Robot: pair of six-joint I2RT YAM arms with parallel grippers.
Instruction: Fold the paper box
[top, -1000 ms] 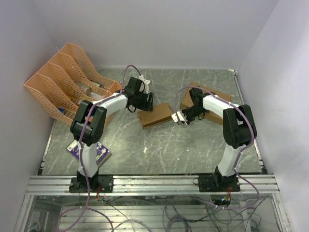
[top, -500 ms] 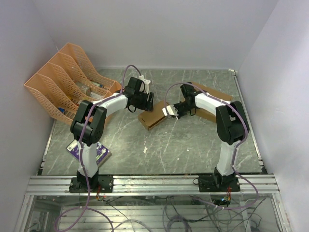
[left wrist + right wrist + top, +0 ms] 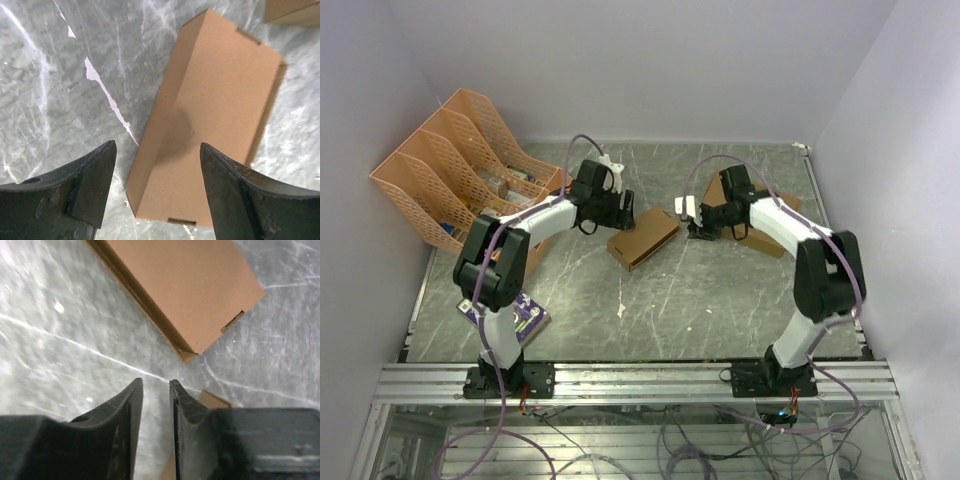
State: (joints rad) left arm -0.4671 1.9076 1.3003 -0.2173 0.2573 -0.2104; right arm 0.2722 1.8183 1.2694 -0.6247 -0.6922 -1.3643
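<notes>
Left pincer (image 3: 157, 152) hangs spread wide and empty above the paper box (image 3: 643, 237), a narrow, smooth brown cardboard block lying flat on the grey veined bench (image 3: 670, 300). Right pincer (image 3: 156, 386), barely parted, grips nothing just right of it.

The left arm (image 3: 545, 215) and right arm (image 3: 775, 222) have white shells, black joints, looping lilac cables (image 3: 582, 138) and dark gripper fingers (image 3: 90, 185).

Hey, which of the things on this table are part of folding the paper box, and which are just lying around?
Part of the job:
- paper box, narrow, lying between the two arms

Just lying about:
- orange file racks
- larger cardboard box
- flat purple item
</notes>
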